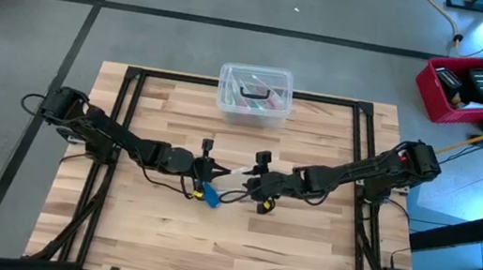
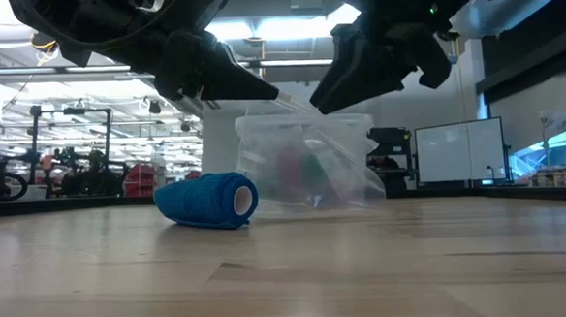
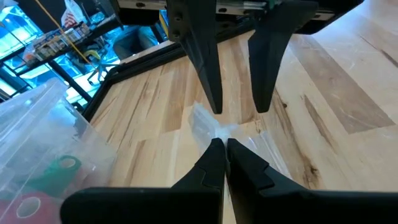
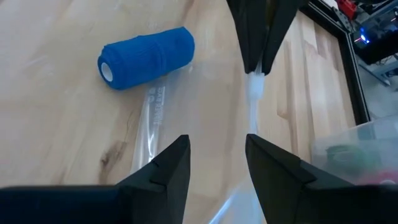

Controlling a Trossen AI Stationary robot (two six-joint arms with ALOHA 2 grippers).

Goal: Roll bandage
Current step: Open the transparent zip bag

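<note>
Bandage (image 1: 209, 194) rolled, lying on table (image 1: 300, 257) centre. Left gripper (image 3: 222, 149) clamped on clear bag (image 2: 337, 170) edge, holding it up. Right gripper (image 4: 214, 163) fingers apart opposite, likely to spread bag mouth.

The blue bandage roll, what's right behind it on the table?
Behind the bandage roll hangs a clear plastic bag, then the lidded box; its contents are blurred.

Grey concrete floor (image 1: 241, 2) with dark seam lines. Red crates (image 1: 472, 88) at both sides; bright ceiling lights (image 2: 276, 28) overhead.
</note>
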